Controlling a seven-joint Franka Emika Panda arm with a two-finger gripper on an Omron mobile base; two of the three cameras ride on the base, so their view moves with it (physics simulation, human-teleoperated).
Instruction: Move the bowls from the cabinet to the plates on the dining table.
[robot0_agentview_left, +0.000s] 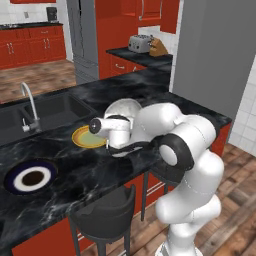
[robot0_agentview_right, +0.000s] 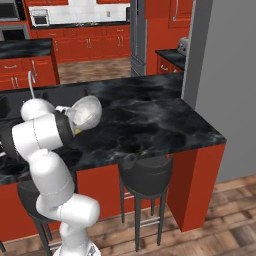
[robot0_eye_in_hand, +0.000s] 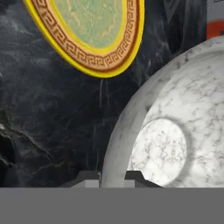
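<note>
Black marble table (robot0_agentview_left: 100, 170) ran under my arm, with dark stools tucked below its edge. I saw the claw (robot0_eye_in_hand: 112, 177) clamped on the rim of the white bowl (robot0_eye_in_hand: 175, 131), one tip on each side of the wall, the bowl tilted and held above the table. From the right base view the bowl (robot0_agentview_right: 86, 111) hung just in front of the wrist, its mouth turned toward the camera. Just beyond the claw lay the yellow plate (robot0_eye_in_hand: 87, 35), flat on the marble, apart from the bowl. Off to the claw's left sat the blue-rimmed plate (robot0_agentview_left: 32, 178). Farther past the yellow plate were the sink (robot0_agentview_left: 47, 112) and faucet (robot0_agentview_left: 30, 107).
</note>
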